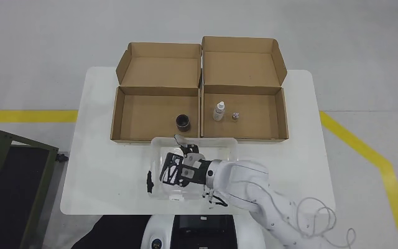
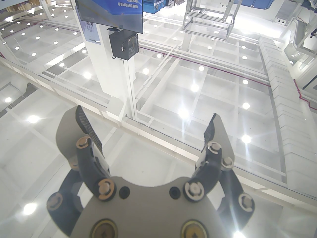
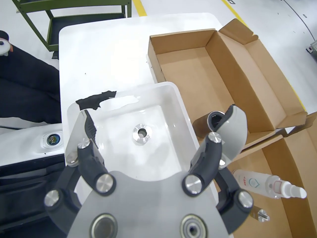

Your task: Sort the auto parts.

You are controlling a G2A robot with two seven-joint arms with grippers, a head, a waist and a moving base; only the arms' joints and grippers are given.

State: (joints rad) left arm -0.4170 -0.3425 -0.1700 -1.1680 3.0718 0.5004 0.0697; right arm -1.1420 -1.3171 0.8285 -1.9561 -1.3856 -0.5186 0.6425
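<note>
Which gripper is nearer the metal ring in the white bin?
Right: the right gripper hangs open above the metal ring; the left gripper points up at the ceiling.

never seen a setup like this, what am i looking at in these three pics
It is a two-armed robot at a white table. The top view looks down from above its arms; the other two come from cameras on its wrists. The right gripper is open and holds nothing, above a white tray with a metal ring in it. The left gripper, also open and holding nothing, points at the ceiling. Behind the tray stand two open cardboard boxes: the left box holds a black cylinder, the right box a spray bottle and a small metal part.
</note>
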